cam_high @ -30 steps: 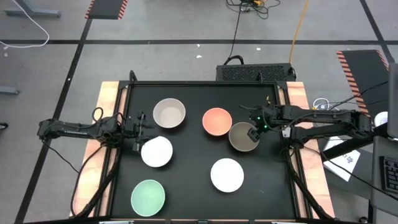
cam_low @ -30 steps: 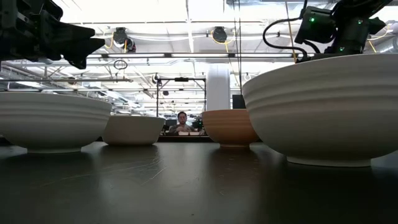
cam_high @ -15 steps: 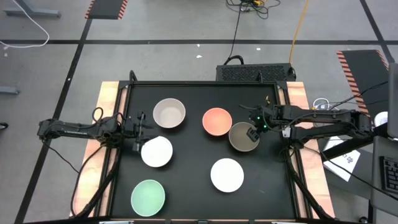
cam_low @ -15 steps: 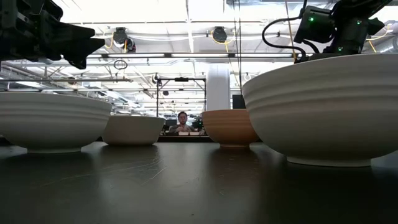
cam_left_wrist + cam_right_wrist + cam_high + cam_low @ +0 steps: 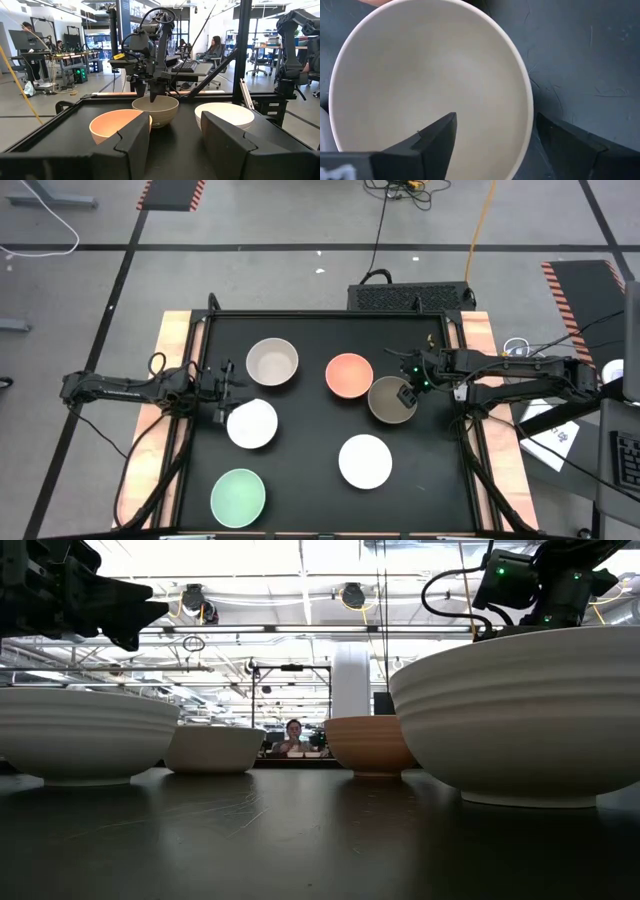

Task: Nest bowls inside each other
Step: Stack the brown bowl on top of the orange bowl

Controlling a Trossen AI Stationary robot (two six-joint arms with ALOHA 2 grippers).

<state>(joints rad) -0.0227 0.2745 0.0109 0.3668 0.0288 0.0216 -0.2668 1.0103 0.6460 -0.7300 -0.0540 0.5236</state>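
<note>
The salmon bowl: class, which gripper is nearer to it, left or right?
Right. The right gripper straddles the olive bowl's rim, right next to the salmon bowl. The left gripper hangs by a white bowl across the table.

Six small round bowls, all upright and apart on the dark counter (image 5: 310,490). Beige-grey bowl (image 5: 272,362) and salmon-orange bowl (image 5: 349,375) at the far side. Olive-brown bowl (image 5: 388,401) just beside the salmon one. White bowl (image 5: 251,423) mid-left, second white bowl (image 5: 364,461) right-front, mint green bowl (image 5: 238,494) nearest front.
</note>
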